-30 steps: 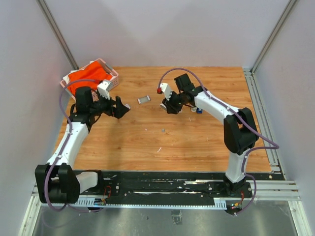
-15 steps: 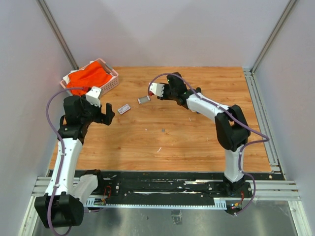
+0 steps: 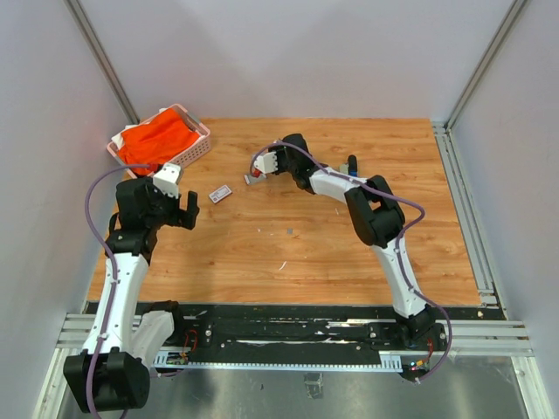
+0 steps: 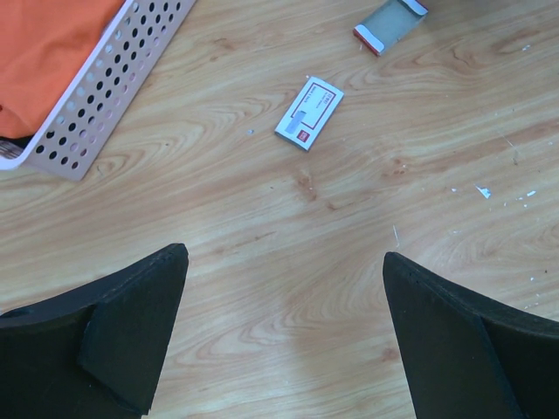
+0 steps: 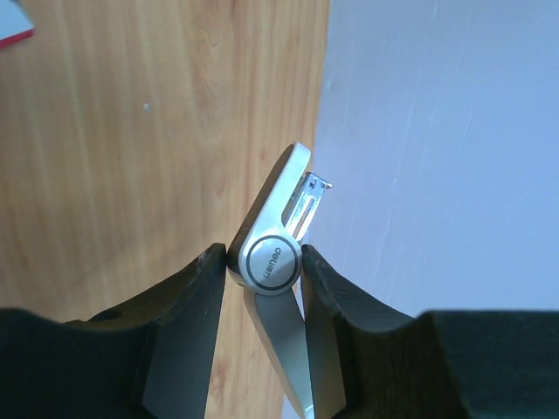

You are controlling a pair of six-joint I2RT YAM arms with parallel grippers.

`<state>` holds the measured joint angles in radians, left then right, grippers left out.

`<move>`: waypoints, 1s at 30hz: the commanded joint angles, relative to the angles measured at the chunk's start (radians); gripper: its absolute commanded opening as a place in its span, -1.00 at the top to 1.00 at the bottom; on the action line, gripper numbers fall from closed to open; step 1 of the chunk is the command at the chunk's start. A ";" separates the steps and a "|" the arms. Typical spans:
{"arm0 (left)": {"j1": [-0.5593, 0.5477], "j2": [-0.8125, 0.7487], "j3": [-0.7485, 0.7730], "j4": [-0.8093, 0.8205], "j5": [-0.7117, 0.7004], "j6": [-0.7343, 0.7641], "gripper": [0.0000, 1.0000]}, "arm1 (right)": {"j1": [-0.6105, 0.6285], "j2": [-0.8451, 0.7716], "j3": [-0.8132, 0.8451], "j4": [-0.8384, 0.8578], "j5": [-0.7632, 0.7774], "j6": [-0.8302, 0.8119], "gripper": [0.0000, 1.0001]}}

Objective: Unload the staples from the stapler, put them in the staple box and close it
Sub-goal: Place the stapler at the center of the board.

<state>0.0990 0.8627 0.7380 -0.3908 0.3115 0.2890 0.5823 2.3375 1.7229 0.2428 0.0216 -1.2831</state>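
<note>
A few tiny silvery staples [image 3: 289,231] lie loose mid-counter. Toward the left edge my left gripper [image 4: 284,255] hangs wide open, holding nothing. Further back, near the far edge, my right gripper [image 5: 264,255] is clamped on the silver stapler [image 5: 284,188].

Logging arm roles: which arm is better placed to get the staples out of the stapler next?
Right, probably: the right gripper is shut on the opened stapler. The left gripper is open and empty, above the table, apart from it.
</note>
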 commanded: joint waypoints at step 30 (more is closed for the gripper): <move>0.007 -0.028 -0.029 0.053 -0.029 0.019 -0.96 | 0.006 0.162 0.049 0.226 0.021 -0.383 0.02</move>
<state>0.0990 0.8459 0.7216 -0.3683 0.2810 0.2916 0.5823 2.5298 1.7844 0.4706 0.0288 -1.6749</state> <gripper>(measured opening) 0.982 0.480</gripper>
